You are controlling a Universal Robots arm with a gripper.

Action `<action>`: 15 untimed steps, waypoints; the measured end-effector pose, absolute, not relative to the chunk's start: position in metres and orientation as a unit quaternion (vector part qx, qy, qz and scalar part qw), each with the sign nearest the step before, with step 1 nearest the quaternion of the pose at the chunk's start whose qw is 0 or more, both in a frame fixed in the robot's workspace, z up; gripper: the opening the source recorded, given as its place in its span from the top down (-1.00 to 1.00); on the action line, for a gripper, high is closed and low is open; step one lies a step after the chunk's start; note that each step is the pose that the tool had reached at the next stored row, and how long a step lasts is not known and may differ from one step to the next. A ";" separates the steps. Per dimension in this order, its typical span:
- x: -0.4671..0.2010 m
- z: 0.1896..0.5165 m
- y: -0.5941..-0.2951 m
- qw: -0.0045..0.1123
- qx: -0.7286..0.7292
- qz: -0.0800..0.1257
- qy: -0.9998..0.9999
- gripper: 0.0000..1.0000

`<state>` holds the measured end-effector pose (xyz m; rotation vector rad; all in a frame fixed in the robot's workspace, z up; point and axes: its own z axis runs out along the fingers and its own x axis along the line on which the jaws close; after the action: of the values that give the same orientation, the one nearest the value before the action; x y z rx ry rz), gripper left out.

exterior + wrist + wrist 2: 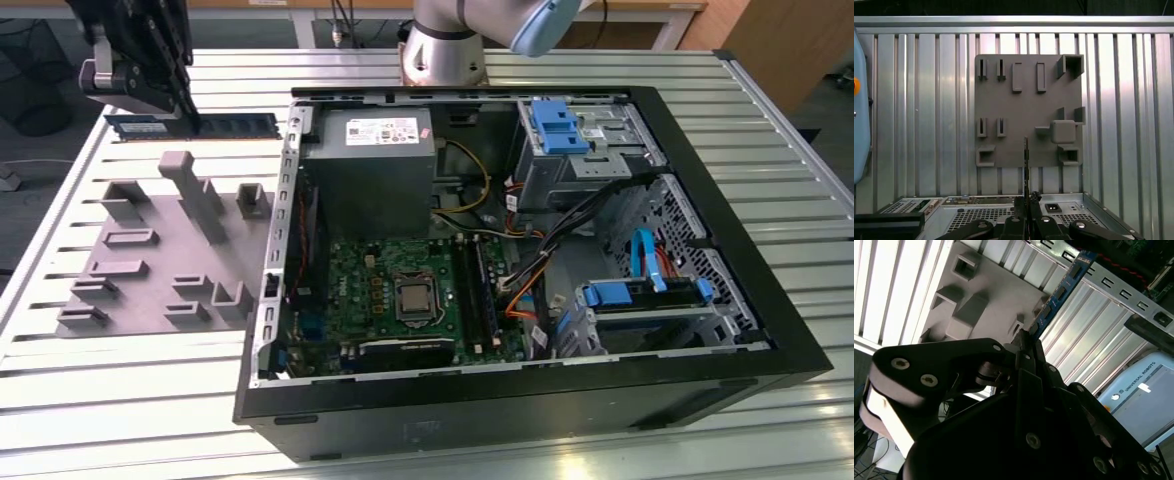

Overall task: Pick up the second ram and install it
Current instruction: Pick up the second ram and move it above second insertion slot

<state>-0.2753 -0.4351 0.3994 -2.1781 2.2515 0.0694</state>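
Right now the pincer [186,118] is pinched shut on the second ram [235,126], held on its thin edge near the gray tray [147,250], its long side pointing at the open computer box [534,405] on the exterior view's right.

An open black computer case [534,410] lies mid-table [120,400]; a grey slotted holder plate [147,262] sits beside it, nearer the table edge on the exterior view's left.

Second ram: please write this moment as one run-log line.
gripper: fingers shut on second ram | place: near grey fixture plate, outside open computer case | install: not yet done
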 end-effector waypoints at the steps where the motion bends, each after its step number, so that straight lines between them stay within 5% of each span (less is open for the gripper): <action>1: -0.275 0.399 -0.435 0.004 -0.695 0.022 0.719 0.72; 15: -0.259 0.399 -0.435 0.004 -0.695 0.022 0.719 0.72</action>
<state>-0.2593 -0.4351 0.3994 -2.1782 2.2514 0.0694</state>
